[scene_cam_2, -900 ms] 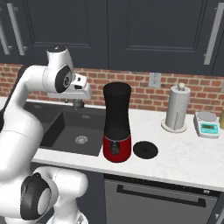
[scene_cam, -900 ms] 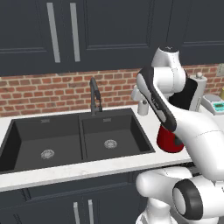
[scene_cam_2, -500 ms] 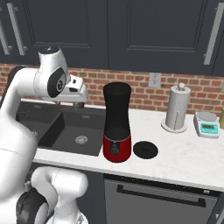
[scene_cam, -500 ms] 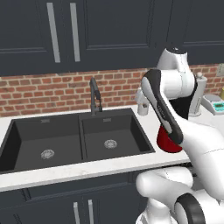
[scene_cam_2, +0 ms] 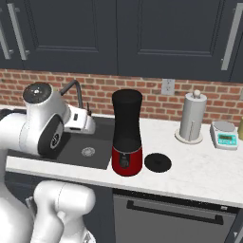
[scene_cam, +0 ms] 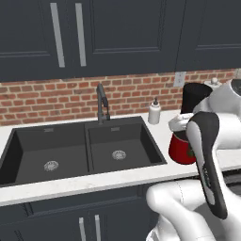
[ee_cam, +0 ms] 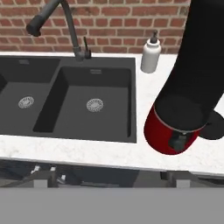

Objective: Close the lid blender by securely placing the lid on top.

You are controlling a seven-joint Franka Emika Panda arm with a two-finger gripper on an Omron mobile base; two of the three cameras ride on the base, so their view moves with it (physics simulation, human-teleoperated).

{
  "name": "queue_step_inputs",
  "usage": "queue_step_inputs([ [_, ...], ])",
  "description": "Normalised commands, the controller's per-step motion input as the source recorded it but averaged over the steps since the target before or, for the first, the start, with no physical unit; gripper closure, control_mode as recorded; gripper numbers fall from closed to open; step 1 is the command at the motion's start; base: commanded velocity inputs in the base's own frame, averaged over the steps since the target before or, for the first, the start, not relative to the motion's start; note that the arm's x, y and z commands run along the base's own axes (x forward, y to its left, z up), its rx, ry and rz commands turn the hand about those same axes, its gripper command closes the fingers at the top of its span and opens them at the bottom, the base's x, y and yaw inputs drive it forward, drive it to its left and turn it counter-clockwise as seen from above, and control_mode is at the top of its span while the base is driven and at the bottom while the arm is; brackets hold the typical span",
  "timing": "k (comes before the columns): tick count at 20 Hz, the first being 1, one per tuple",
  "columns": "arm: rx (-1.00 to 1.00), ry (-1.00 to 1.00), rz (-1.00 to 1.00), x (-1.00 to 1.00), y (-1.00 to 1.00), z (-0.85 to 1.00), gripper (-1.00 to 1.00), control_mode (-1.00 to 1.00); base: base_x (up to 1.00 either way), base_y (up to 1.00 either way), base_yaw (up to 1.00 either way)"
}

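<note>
The blender [scene_cam_2: 126, 137] is standing up straight on the white counter [scene_cam_2: 199, 166], near the front edge and just to the right of the sink [scene_cam: 87, 141]. Its tall black jar is sitting on the shiny red base, and the dark knob on the base is facing the front. The top of the jar is not wearing its lid. The lid [scene_cam_2: 157, 162] is lying flat on the counter just beside the red base, on its right side in the right base view. In the hand view, a bit of the lid [ee_cam: 216, 127] is peeking out from behind the blender [ee_cam: 183, 105].

The gripper [ee_cam: 109, 178] is hanging in front of the counter, over by the sink side and left of the blender. Its two small finger tips are standing wide apart at the bottom of the hand view, and they are holding nothing. The hand is looking down at the sink, the counter edge and the red base.

A dark faucet [scene_cam: 101, 101] is rising behind the sink in front of the brick wall [scene_cam: 47, 101]. A white soap bottle [scene_cam: 154, 112] is standing on the counter by the back right corner of the sink, between the faucet and the blender [scene_cam: 181, 150]. Further right, a paper towel roll [scene_cam_2: 192, 121] is standing on its holder, and a small kitchen scale [scene_cam_2: 224, 134] is sitting beside it. Dark cabinets [scene_cam_2: 156, 38] are hanging above.
</note>
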Motion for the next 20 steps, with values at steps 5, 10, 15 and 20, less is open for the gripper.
queue_step_inputs([
  [5, 0.06, -0.08, 0.01, -0.62, -0.91, 0.00, -1.00, -1.00, 0.00, 0.00, 0.00],
  [10, 0.00, 0.00, 0.05, -0.11, -1.00, 0.00, -1.00, -1.00, 0.00, 0.00, 0.00],
  [15, 0.00, 0.00, 0.09, -0.01, -1.00, -0.01, -1.00, -1.00, 0.00, 0.00, 0.00],
  [20, -0.03, 0.00, 0.16, 0.04, -0.91, -0.31, -1.00, -1.00, 0.00, 0.00, 0.00],
])
